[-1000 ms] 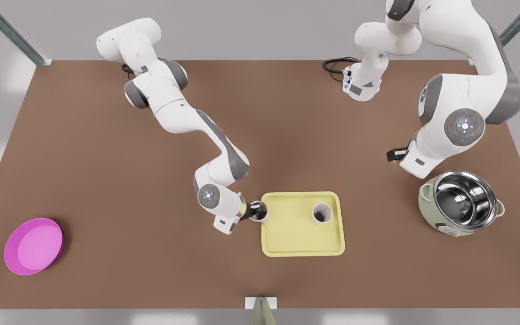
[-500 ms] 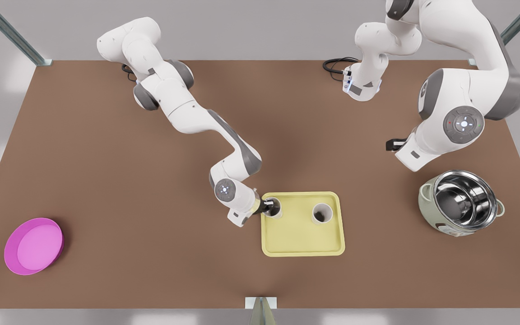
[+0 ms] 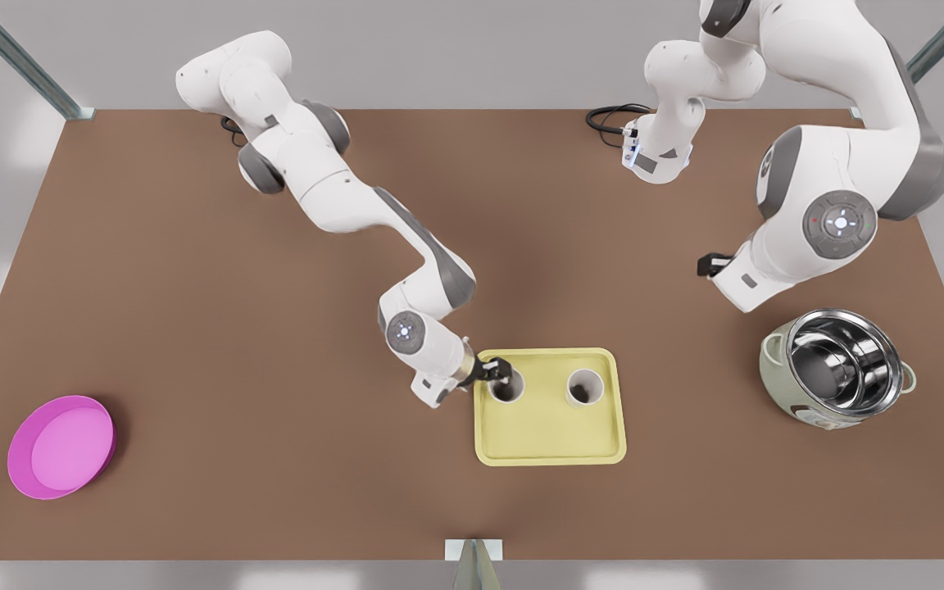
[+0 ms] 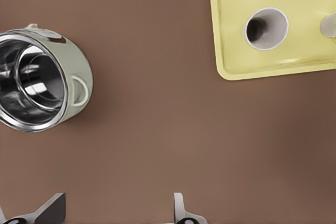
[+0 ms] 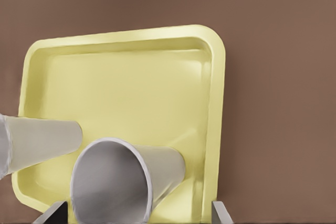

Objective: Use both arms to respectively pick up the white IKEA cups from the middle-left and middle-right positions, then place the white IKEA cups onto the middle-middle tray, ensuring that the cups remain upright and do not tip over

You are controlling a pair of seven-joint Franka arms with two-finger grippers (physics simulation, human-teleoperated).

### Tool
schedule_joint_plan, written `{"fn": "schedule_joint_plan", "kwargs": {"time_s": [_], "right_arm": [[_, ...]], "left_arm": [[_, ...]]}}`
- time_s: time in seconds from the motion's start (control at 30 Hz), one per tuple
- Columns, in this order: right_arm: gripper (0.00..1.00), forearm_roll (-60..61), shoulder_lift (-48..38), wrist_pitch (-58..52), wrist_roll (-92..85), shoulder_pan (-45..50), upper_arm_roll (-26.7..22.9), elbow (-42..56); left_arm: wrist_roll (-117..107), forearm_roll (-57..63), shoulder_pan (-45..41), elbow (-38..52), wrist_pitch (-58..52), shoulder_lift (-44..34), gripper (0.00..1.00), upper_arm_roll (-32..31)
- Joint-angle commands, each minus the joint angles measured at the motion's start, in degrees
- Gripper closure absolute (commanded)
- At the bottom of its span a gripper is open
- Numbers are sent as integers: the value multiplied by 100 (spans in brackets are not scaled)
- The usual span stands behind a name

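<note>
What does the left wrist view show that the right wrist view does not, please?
Only the left wrist view: the steel pot and the left end effector, open over bare table. Only the right wrist view: the right end effector, open either side of a cup over the tray. Both: the yellow tray, the other cup standing on it, and the brown table.

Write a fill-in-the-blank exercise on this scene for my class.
1. Both white cups are upright over the yellow ____.
2. The right gripper is at the cup on the front view's ____.
3. The left gripper waits, open, above the table near the steel-lined ____.
Missing words: tray; left; pot.
</note>
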Motion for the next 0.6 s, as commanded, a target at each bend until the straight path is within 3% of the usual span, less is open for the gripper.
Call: {"fn": "schedule_joint_plan", "kwargs": {"time_s": [0.0,0.07,0.1,0.13,0.2,0.3,0.4,0.43,0.57], "right_arm": [[0,71,-277,-170,119,1,12,-134],[0,-52,-1428,-837,172,-174,-24,-1495],[0,-105,-1771,-1997,40,-534,-76,-1882],[0,-824,-1885,-3060,-513,-1052,-94,-1892],[0,-1624,-2087,-3870,-856,-1721,-261,-1839],[0,-2214,-2711,-4283,-2860,-2626,-496,-1347],[0,-2162,-4881,-4407,-2843,-2802,-612,-2989],[0,-2135,-5172,-4415,-2843,-2934,-604,-3289],[0,-2056,-5252,-4539,-2834,-3075,-586,-3298]], "left_arm": [[274,12,43,-7,427,54,0,3],[265,-40,79,-16,436,62,0,3],[265,-154,79,-16,401,62,0,3],[265,-155,79,-16,400,53,0,3],[265,-155,79,-16,313,45,0,3],[265,-190,79,-16,269,45,0,12],[283,-199,123,-7,155,27,0,12],[300,-198,210,2,128,27,0,29],[309,-392,272,28,-127,1,0,12]]}}
